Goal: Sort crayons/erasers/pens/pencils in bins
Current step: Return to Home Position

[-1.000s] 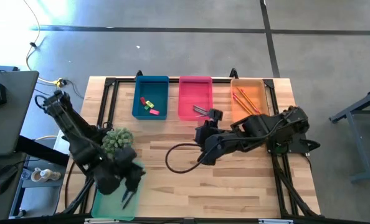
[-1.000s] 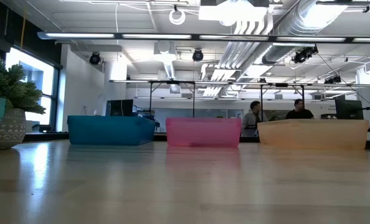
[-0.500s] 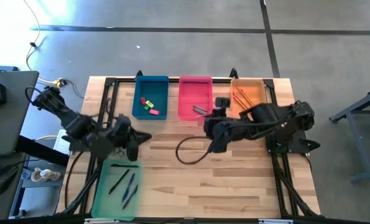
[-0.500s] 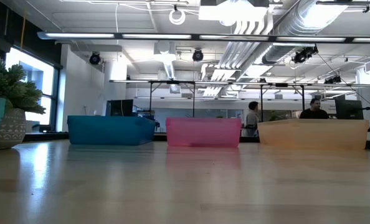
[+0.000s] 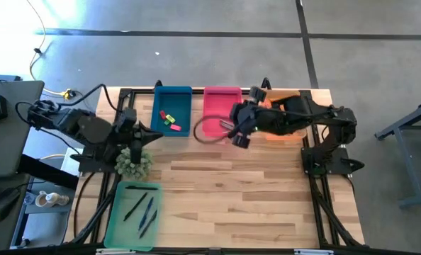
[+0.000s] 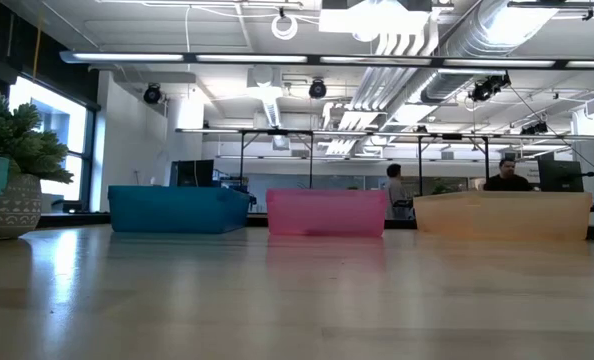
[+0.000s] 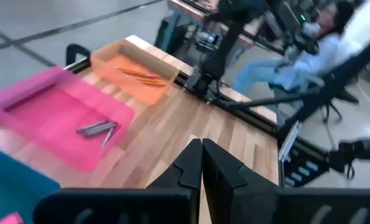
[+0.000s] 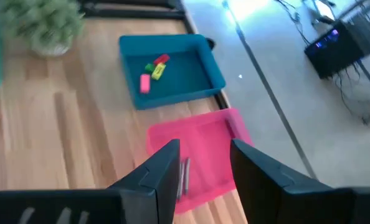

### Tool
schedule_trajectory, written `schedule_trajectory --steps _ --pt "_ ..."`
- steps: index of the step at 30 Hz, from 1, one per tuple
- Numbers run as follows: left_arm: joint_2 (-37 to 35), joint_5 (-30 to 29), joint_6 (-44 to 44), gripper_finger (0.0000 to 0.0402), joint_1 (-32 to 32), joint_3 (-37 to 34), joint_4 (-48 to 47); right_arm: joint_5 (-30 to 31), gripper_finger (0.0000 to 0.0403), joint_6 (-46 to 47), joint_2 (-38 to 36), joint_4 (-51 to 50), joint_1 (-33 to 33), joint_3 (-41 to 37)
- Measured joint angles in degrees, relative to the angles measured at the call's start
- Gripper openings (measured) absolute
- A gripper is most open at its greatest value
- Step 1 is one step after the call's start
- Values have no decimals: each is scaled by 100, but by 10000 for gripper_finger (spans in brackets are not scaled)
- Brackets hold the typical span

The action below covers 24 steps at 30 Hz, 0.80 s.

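**Bin Contents and Arm Positions**

1. Bins. Three bins stand in a row along the far edge of the desk (image 5: 217,184). The dark blue bin (image 5: 172,99) holds the erasers (image 5: 169,121): small pink, red, green and yellow blocks. The pink bin (image 5: 221,95) holds the crayons (image 5: 227,125), a few short grey sticks lying together. The translucent orange bin (image 5: 284,93) holds the pencils (image 7: 138,74), long orange sticks; in the high view the right arm covers most of this bin. The mint green bin (image 5: 132,216) lies apart at the near left corner of the desk and holds the pens (image 5: 144,211), four slim dark sticks.

2. Changes since the earlier frames. One second ago the left claw was over the mint green bin; it is now clear of that bin, up beside the potted plant (image 5: 133,162), and its fingers have closed. The right claw, then over the bare middle of the desk, has moved to the pink bin.

3. Arm pose. The left claw (image 5: 145,134) sits just left of the dark blue bin, fingers pressed fully together, holding nothing. The right arm reaches leftward across the orange bin; the right claw (image 5: 240,129) hangs over the near right part of the pink bin above the crayons, fingers parted and empty.
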Motion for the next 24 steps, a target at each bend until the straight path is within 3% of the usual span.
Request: schedule_trajectory --steps 10,15,24 --pt "43 2918 2346 0 1622 0 1261 10 117 273 -72 1308 -773 48" --pt "-319 3062 2673 0 1863 -391 1328 0 117 515 -72 1545 -980 48" --pt "-2099 3796 2360 0 1864 -2872 2946 26 117 849 -72 1583 -1066 48"
